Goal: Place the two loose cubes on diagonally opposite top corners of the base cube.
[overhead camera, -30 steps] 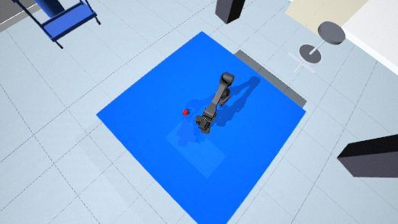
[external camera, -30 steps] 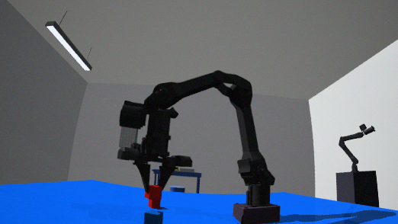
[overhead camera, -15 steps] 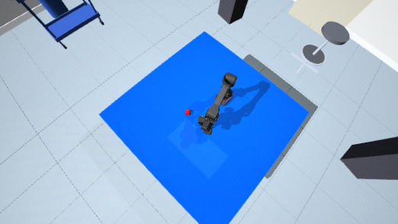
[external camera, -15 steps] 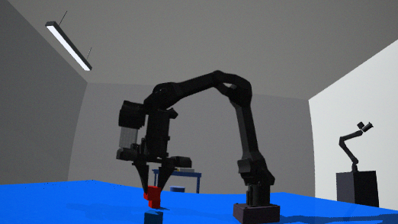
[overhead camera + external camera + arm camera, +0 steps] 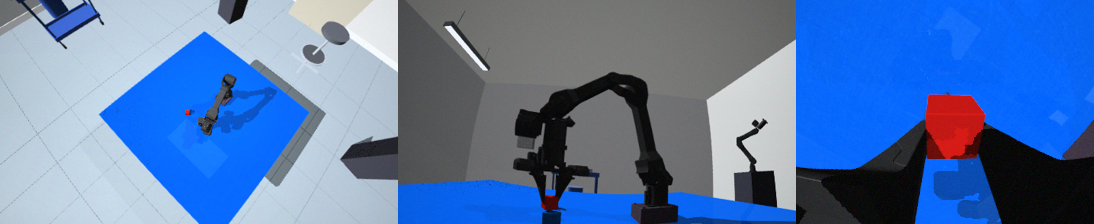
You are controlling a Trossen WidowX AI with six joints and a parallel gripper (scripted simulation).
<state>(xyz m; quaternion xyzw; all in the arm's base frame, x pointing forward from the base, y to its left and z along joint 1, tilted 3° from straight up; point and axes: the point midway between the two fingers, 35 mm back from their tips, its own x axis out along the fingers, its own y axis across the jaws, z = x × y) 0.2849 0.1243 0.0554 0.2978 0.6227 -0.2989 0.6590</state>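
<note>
My gripper [image 5: 550,200] [image 5: 951,126] is shut on a red cube [image 5: 550,203] [image 5: 954,135], one finger on each side. The held cube looks about level. In the exterior view it appears just above the dark blue base cube [image 5: 551,218], with a narrow strip between them; how well it is centred cannot be told. The base cube is hidden under the arm in the top view and does not show in the wrist view. The other red cube [image 5: 187,112] lies on the blue mat [image 5: 152,103], to the left of the gripper in the top view, and is not separately visible in the other views.
The arm's own base block [image 5: 654,213] stands on the mat to the right in the exterior view. A stool [image 5: 335,33], a blue cart [image 5: 74,24] and dark pedestals [image 5: 371,161] stand off the mat. The arm's shadow falls across the mat.
</note>
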